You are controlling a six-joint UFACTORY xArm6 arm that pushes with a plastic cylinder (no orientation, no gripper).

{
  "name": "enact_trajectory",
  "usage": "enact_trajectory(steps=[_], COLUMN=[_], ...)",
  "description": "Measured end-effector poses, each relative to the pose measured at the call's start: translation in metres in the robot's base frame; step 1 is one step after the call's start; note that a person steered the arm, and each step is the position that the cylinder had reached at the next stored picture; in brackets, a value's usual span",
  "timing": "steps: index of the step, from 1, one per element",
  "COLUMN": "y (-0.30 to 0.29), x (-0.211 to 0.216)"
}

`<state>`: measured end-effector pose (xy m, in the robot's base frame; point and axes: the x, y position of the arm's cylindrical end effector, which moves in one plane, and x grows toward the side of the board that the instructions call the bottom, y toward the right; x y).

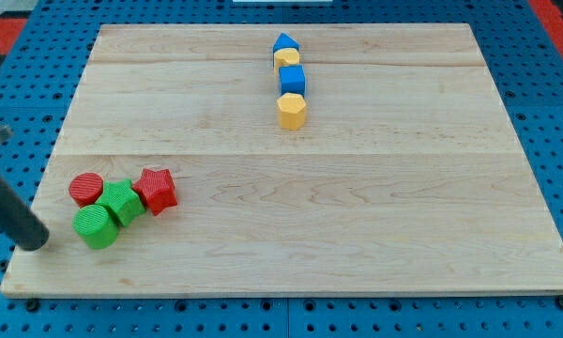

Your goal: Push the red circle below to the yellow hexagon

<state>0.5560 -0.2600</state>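
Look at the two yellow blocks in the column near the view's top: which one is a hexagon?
The lower one, the yellow hexagon, at the column's bottom end below the blue cube. The other yellow block is squeezed between two blue blocks.

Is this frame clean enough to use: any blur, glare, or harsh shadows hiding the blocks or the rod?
Camera view: light is even, with only soft, short shadows under the blocks and no glare on the board. The red circle and yellow hexagon are sharp. The rod at the view's left edge looks slightly soft; my tip sits left of the green blocks.
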Motion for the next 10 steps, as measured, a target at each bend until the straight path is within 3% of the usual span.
enact_trajectory(steps=[2, 3, 6, 10], y=[0.07, 0.077, 0.076, 0.161], x=[-0.126, -0.135, -0.105, -0.11])
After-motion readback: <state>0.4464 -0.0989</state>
